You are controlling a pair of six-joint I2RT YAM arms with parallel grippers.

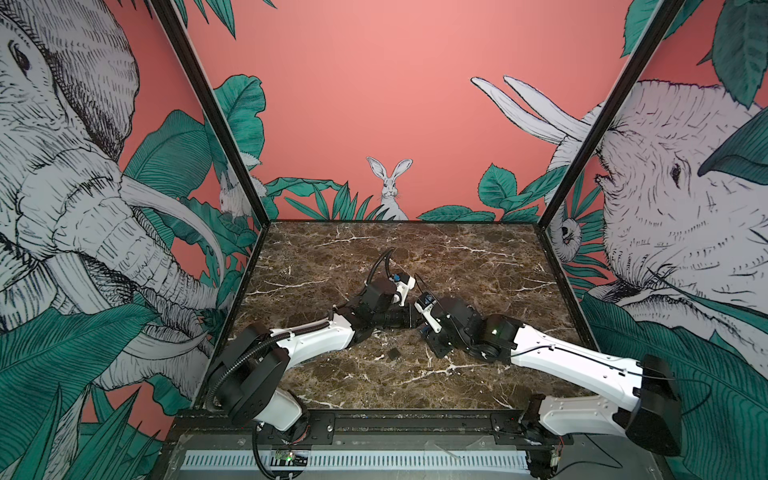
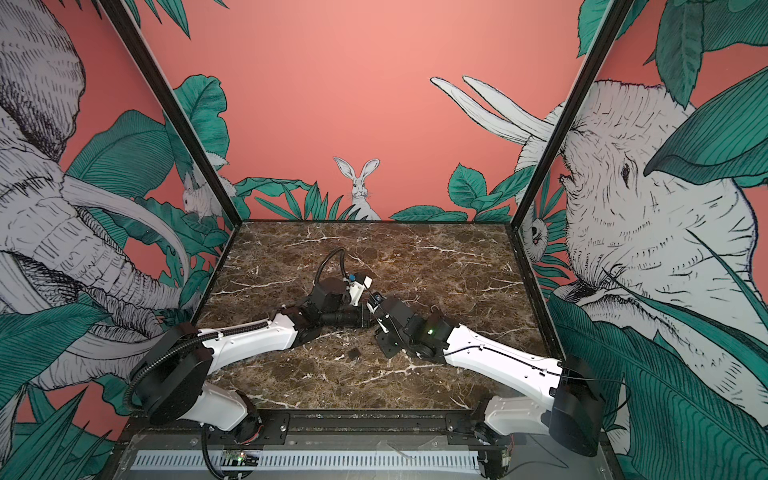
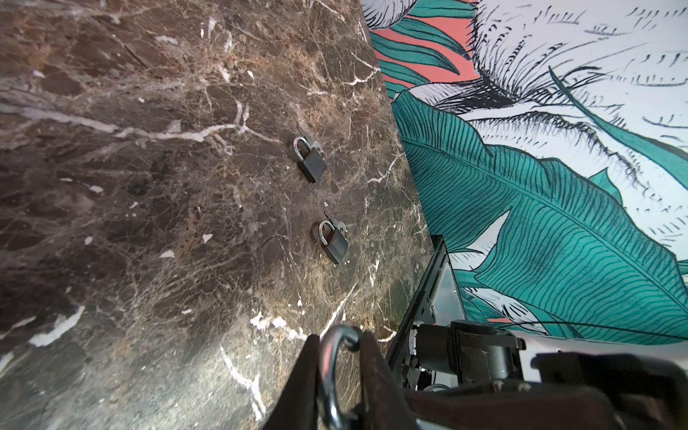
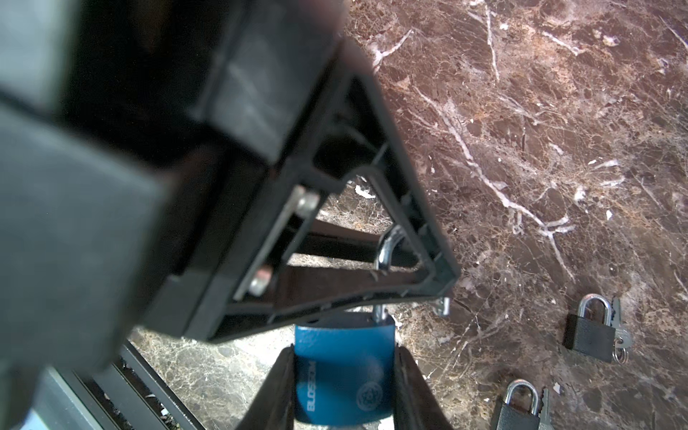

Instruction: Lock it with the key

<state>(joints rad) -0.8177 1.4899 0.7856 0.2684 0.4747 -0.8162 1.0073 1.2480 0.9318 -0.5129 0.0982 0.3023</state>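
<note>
A blue padlock (image 4: 344, 368) hangs between the pads of my right gripper (image 4: 344, 352), which is shut on its body. Its silver shackle (image 3: 329, 357) rises between the two fingers of my left gripper (image 3: 340, 337), which press on it from both sides. The right wrist view shows the same shackle (image 4: 385, 253) between the left gripper's fingers (image 4: 335, 279). In both top views the two grippers meet above the middle of the table, left (image 1: 415, 318) against right (image 1: 426, 332). No key shows on the blue padlock.
Two black padlocks (image 3: 312, 163) (image 3: 335, 244) lie on the brown marble table (image 3: 149, 223) near the right wall, each with a key (image 4: 620, 335) beside it. A small black square (image 1: 393, 354) lies in front of the grippers. A black frame rail (image 4: 149, 387) edges the table.
</note>
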